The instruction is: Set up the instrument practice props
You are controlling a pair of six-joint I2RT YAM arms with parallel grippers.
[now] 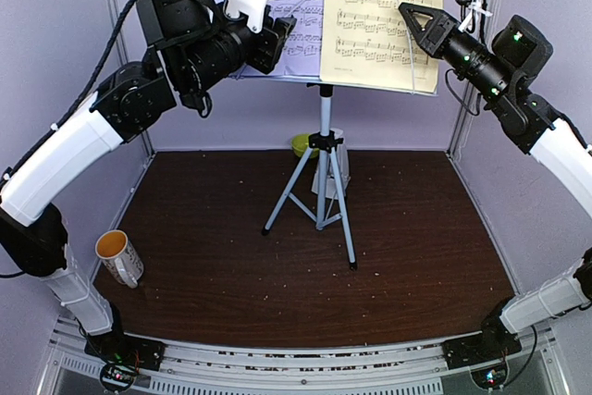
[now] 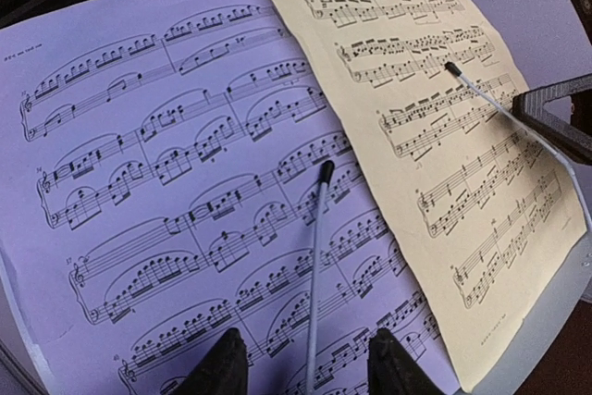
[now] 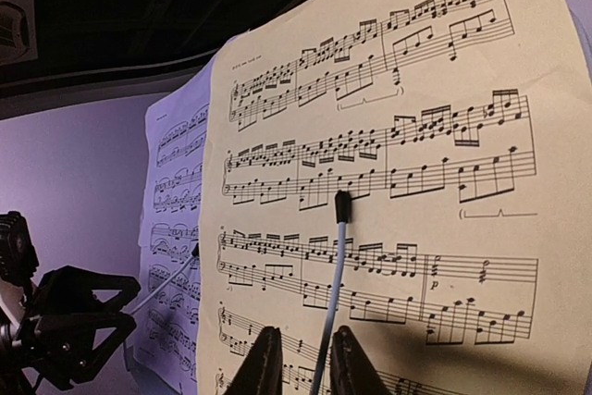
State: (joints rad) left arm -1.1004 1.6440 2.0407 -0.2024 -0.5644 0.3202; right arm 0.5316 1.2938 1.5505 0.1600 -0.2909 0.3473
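Observation:
The music stand (image 1: 324,182) stands on its silver tripod mid-table, with a lavender page (image 1: 301,16) on the left and a yellow page (image 1: 379,16) on the right. A thin white retainer rod with a black tip lies over each page (image 2: 319,228) (image 3: 338,247). My left gripper (image 2: 305,339) is open in front of the lavender page (image 2: 185,182), its fingers wide on either side of that rod. My right gripper (image 3: 305,335) is narrowly open in front of the yellow page (image 3: 416,136), straddling its rod with a gap showing. A small white metronome (image 1: 340,162) is partly hidden behind the tripod.
A white mug with an orange inside (image 1: 120,258) stands at the table's near left. A small green bowl (image 1: 302,143) sits behind the tripod at the back wall. Lavender walls close in the sides. The tripod legs spread over the middle of the brown table (image 1: 213,256).

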